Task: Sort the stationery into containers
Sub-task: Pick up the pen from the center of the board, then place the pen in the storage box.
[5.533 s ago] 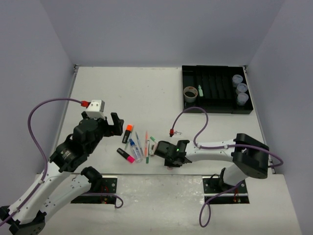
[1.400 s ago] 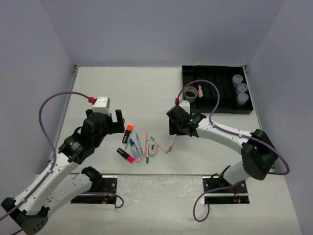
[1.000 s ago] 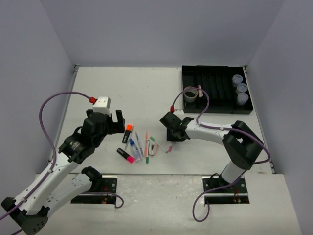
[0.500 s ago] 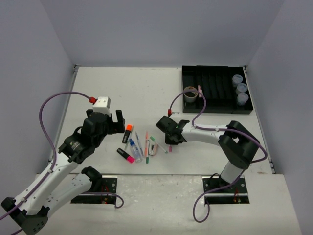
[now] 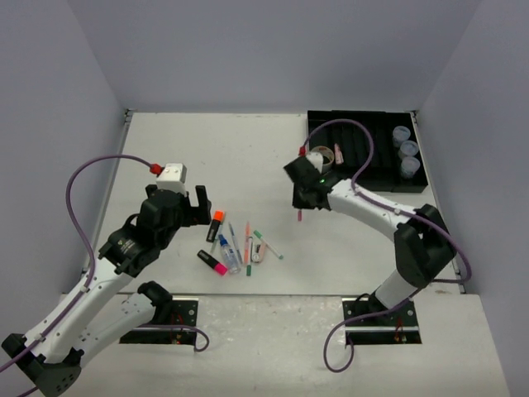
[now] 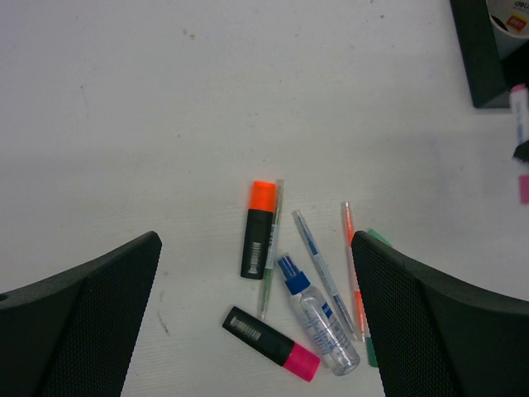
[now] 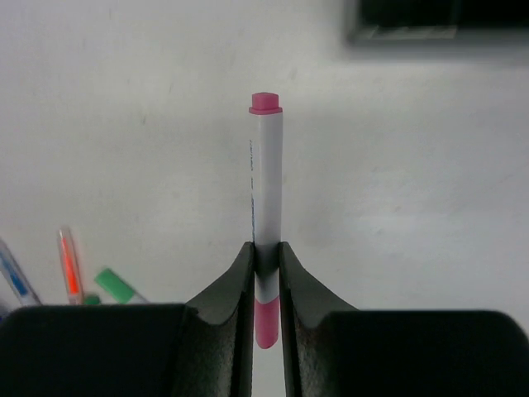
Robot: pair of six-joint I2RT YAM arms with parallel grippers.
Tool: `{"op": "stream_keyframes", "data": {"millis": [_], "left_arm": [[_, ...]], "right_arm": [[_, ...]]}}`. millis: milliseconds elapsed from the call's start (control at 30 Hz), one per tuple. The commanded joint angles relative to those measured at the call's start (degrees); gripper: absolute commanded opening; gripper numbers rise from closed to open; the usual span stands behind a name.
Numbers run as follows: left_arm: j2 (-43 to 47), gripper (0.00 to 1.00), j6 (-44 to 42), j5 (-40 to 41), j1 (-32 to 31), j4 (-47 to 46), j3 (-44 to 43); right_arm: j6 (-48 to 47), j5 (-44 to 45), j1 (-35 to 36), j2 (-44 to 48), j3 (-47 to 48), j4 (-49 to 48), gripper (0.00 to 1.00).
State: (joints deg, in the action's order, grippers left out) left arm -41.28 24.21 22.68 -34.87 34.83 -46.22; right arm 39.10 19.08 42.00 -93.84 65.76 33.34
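Observation:
My right gripper (image 5: 302,205) is shut on a white pen with pink ends (image 7: 266,182), held above the table just short of the black compartment tray (image 5: 388,187); the jaws pinch it near its lower pink end (image 7: 265,252). My left gripper (image 5: 195,210) hangs wide open (image 6: 254,241) over the loose stationery: an orange highlighter (image 6: 259,227), a pink highlighter (image 6: 270,343), a small clear bottle with a blue cap (image 6: 318,316), and thin blue (image 6: 324,273), orange (image 6: 352,265) and green (image 6: 269,277) pens.
In the tray lie a grey-brown tape roll (image 5: 321,159), a pinkish pen (image 5: 338,154) beside it, and three bluish-lidded tubs (image 5: 407,150) along its right side. Grey walls enclose the table on three sides. A purple cable loops above the right arm.
My right gripper closed on the pink-ended pen beside the pile, lifted it and carried it up and right toward the tray. The left arm stayed still.

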Motion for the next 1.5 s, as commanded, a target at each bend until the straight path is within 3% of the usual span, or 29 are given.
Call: {"op": "stream_keyframes", "data": {"millis": [0,133,367,567,767,1067,1300,1467], "left_arm": [[0.77,1.00,-1.79,-0.08,0.34,-1.78,-0.01],[1.60,1.00,-1.71,0.41,0.33,-1.70,-0.01],[3.29,1.00,-1.53,0.54,0.29,-1.64,0.16],[3.48,1.00,-1.53,0.18,0.21,-1.78,0.07],[3.75,1.00,-1.53,0.17,0.16,-1.81,0.10],[3.50,1.00,-1.62,0.07,0.17,-1.87,0.07],[3.57,1.00,-1.62,-0.10,0.16,-1.87,0.08],[3.64,1.00,-1.62,-0.18,0.16,-1.87,0.07]], "right_arm": [[-15.40,0.30,-17.65,0.51,11.58,1.30,0.00],[-26.53,-1.25,-24.77,-9.32,22.59,1.70,0.00],[-34.16,-3.54,-33.31,-26.73,40.56,4.50,0.00],[-42.39,-7.57,-36.20,-33.65,49.73,6.65,0.00],[-46.13,-7.86,-36.50,-37.27,52.70,6.91,0.02],[-42.79,-9.62,-36.48,-40.04,51.87,6.97,0.05],[-39.32,-10.89,-36.55,-40.09,51.59,6.74,0.14],[-35.58,-10.86,-36.55,-38.36,51.45,6.82,0.32]]}}
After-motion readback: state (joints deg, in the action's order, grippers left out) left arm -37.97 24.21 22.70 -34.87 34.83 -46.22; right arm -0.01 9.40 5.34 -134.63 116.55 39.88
